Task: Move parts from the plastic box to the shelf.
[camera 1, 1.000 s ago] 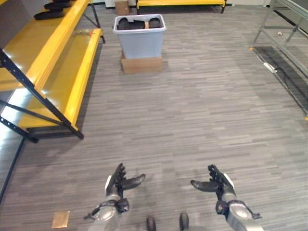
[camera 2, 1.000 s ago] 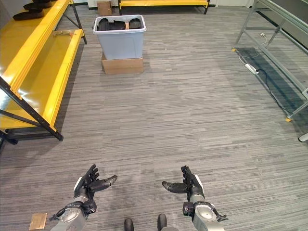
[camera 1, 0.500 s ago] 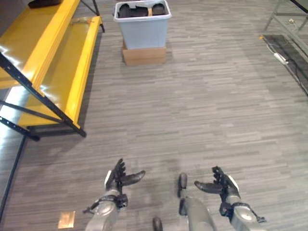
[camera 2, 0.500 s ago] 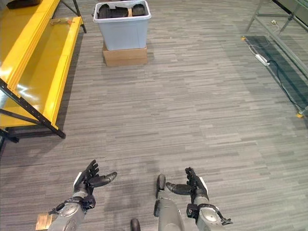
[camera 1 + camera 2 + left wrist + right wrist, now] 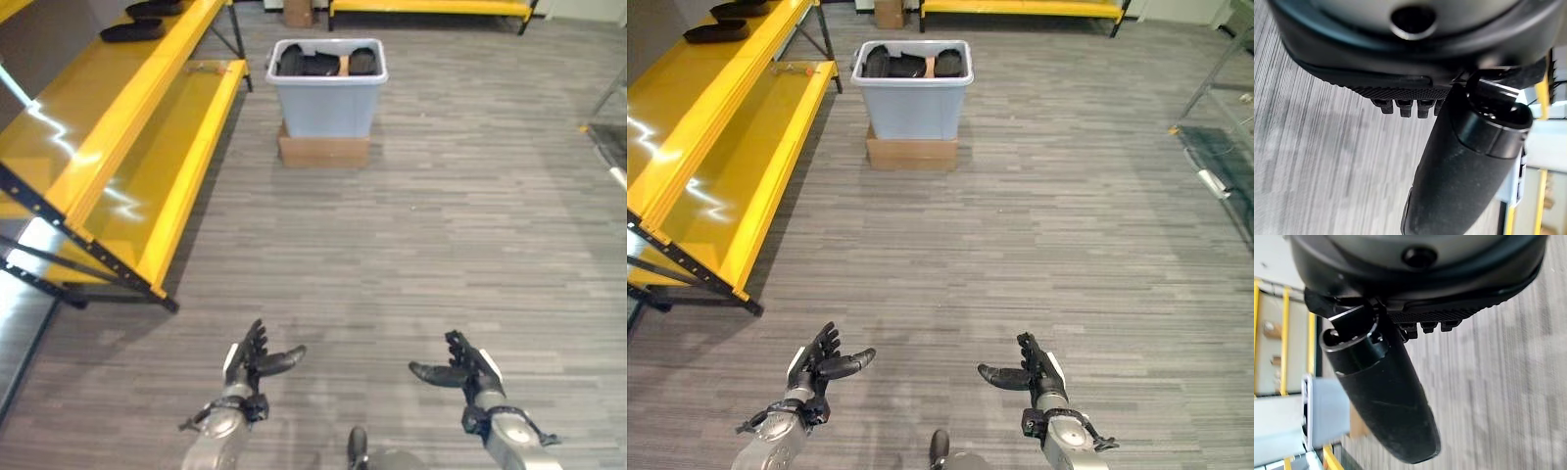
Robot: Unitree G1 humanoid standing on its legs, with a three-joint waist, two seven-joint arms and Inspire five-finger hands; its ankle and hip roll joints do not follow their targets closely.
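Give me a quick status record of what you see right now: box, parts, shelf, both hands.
box: pale plastic box on a cardboard base, on the floor ahead, far from both hands
parts in box: dark parts fill the top, not yet picked
shelf: yellow shelf along the robot's left
parts on shelf: two dark parts on the upper level
left hand: open, empty, held out low over the floor
right hand: open, empty, held out low over the floor
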